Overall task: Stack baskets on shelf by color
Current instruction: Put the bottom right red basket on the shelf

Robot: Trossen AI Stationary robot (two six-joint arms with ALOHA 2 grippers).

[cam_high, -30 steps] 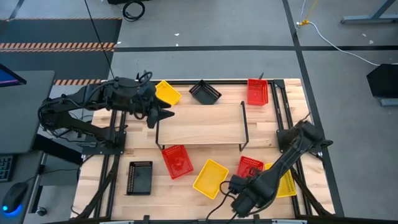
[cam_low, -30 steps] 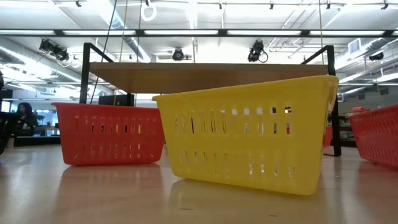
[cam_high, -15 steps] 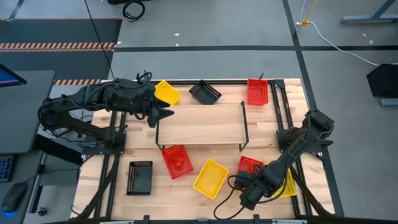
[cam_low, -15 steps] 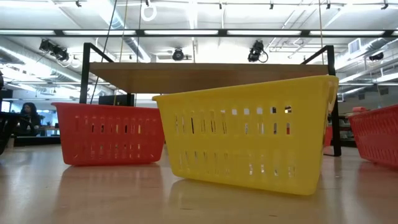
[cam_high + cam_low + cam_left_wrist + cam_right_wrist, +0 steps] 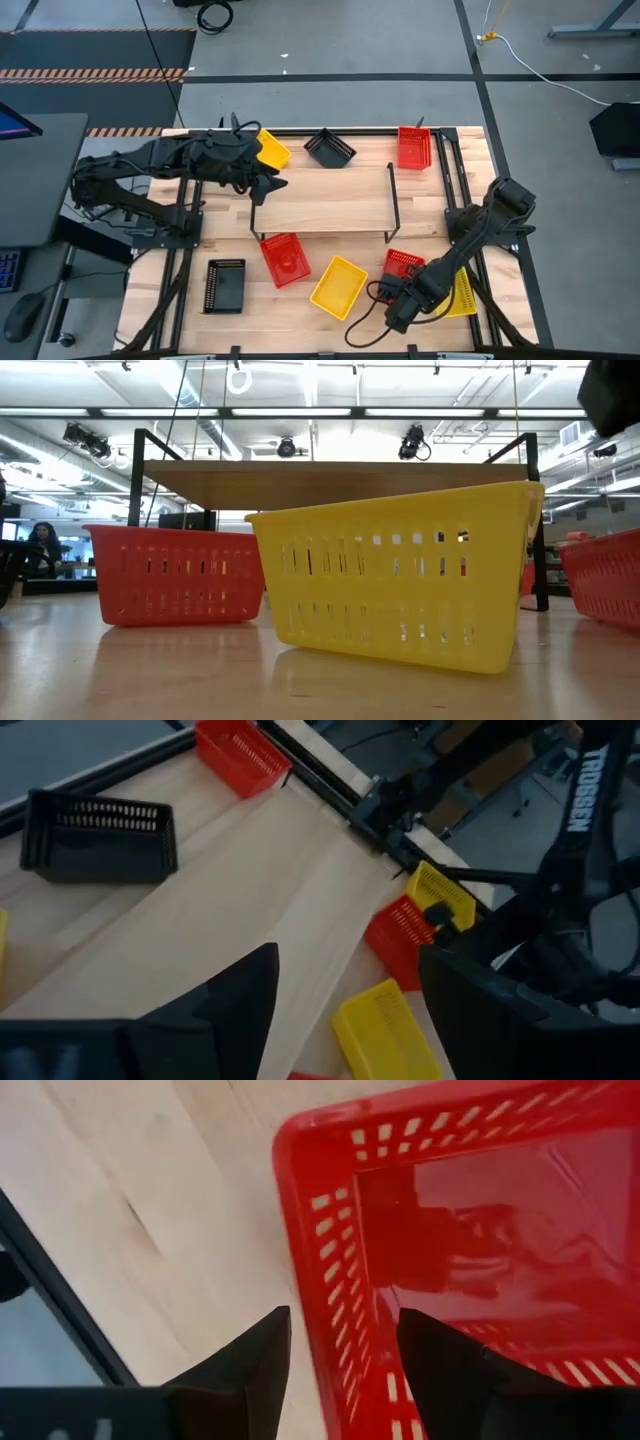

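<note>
Note that the right gripper [image 5: 398,306] has dropped over the past second and now sits low at the near rim of the red basket [image 5: 402,268] by the shelf's right legs. In the right wrist view its fingers [image 5: 250,1360] stand open at a moderate width, straddling that basket's side wall [image 5: 335,1310], with nothing held. Treat this as alignment for a rim pinch; the grasp itself is not yet made. The left gripper [image 5: 268,184] has edged slightly toward the shelf [image 5: 322,210] and hovers at its left end; its fingers [image 5: 225,1010] are spread wide and empty. The shelf top is bare, so no stacking has begun. Of the baskets visible from above, one yellow [image 5: 270,148], one black [image 5: 329,148] and one red [image 5: 414,147] lie beyond the shelf; a black [image 5: 225,285], two reds [image 5: 284,259] and a yellow [image 5: 338,286] lie in front of it, and another yellow [image 5: 462,292] sits partly under the right arm. Expect the next move to be a descent and closure on the red wall.
</note>
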